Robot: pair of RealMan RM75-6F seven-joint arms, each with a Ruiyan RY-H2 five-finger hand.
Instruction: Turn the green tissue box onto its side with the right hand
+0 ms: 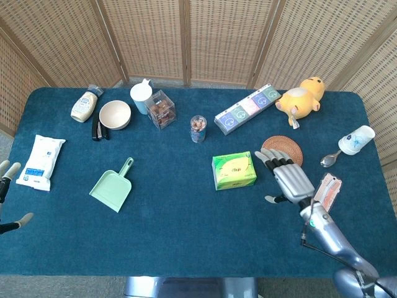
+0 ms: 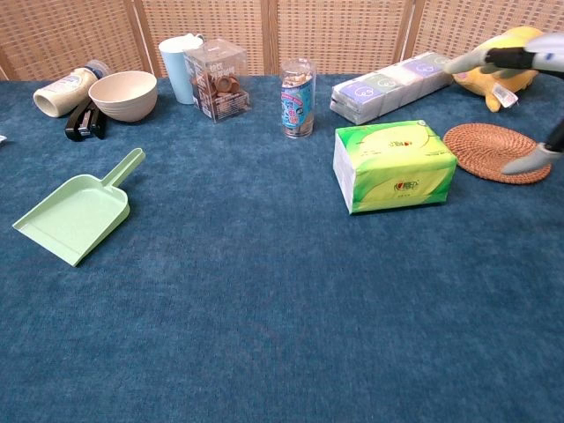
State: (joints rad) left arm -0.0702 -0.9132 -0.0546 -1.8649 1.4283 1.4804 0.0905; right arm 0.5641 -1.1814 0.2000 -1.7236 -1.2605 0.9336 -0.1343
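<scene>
You have one green tissue box (image 1: 234,171), one dustpan (image 1: 111,186), one bowl (image 1: 115,114) and one woven coaster (image 1: 282,146). You also have two cups (image 1: 141,97) (image 1: 356,139), one yellow plush toy (image 1: 301,97), one wipes pack (image 1: 41,161) and one spoon (image 1: 330,160). Two hands (image 1: 289,179) (image 1: 7,186) show.
</scene>
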